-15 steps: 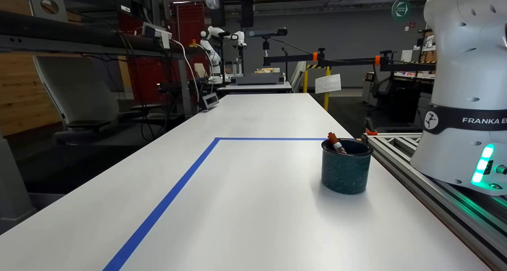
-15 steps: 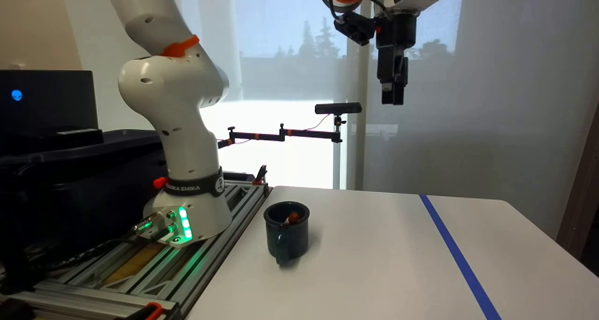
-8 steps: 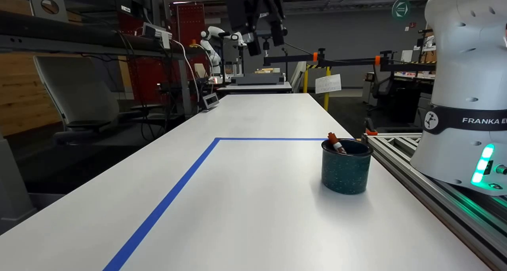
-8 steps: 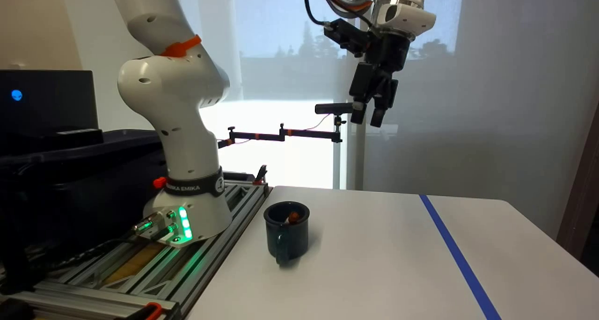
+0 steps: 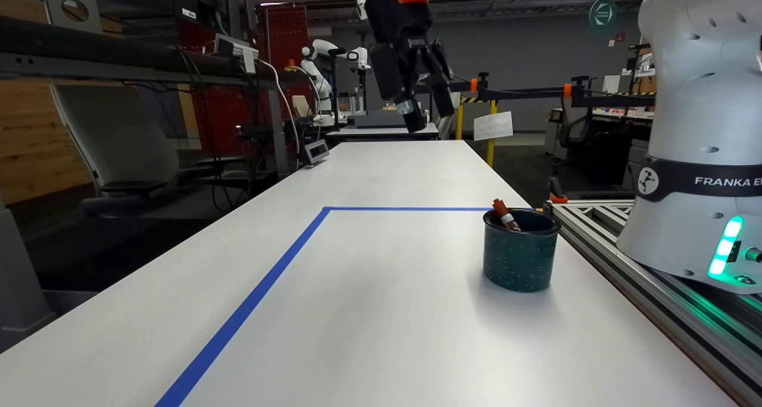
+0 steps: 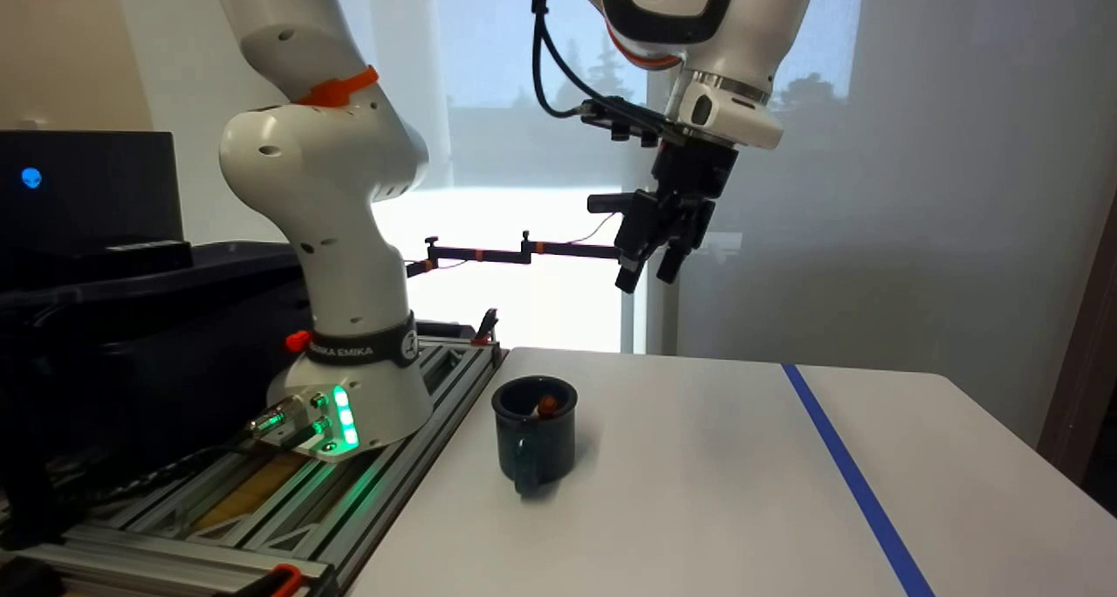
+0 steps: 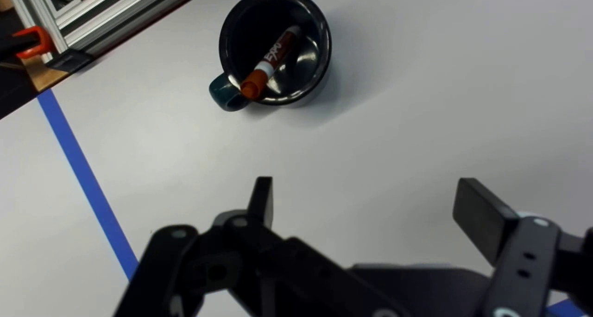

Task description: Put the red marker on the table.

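The red marker (image 7: pixel 283 46) leans inside the dark teal cup (image 7: pixel 241 29), its cap end over the rim near the handle. It also shows in both exterior views (image 5: pixel 505 215) (image 6: pixel 546 407), poking up inside the cup (image 5: pixel 519 261). The cup stands upright on the white table (image 5: pixel 381 312). My gripper (image 7: pixel 363 185) is open, with only table visible between its fingers. In both exterior views it hangs tilted well above the table (image 5: pixel 430 115) (image 6: pixel 648 274), apart from the cup and the marker.
A blue tape line (image 5: pixel 256 297) runs along the table and turns a corner. The robot base (image 6: pixel 358 405) stands on a metal rail frame (image 6: pixel 436 431) beside the cup. A camera on a black arm (image 6: pixel 532 250) is behind the table. A small grey device (image 5: pixel 316 151) sits at the table edge.
My gripper has come down, turned and tilted, and moved toward the cup's side. Its fingers are apart. The cup and the marker have not moved.
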Controlling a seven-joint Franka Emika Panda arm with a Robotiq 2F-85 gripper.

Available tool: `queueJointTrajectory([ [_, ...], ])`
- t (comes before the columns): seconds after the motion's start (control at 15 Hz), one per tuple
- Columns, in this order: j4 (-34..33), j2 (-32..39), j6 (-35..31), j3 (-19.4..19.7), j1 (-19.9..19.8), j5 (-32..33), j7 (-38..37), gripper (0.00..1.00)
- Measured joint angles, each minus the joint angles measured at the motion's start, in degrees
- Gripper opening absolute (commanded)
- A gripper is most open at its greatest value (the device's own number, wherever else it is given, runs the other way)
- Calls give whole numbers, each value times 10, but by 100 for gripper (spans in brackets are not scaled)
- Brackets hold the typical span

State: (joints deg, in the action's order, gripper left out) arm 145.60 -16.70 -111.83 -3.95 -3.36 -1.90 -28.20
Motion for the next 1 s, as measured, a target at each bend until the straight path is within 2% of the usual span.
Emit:
queueJointTrajectory([
  [0.2, 22, 0, -25, 14, 0, -20, 16, 100],
  [0.47, 46, -2, -67, 18, -6, -9, 16, 100],
  [1.0, 49, 37, -53, 22, -9, -5, 21, 100],
])
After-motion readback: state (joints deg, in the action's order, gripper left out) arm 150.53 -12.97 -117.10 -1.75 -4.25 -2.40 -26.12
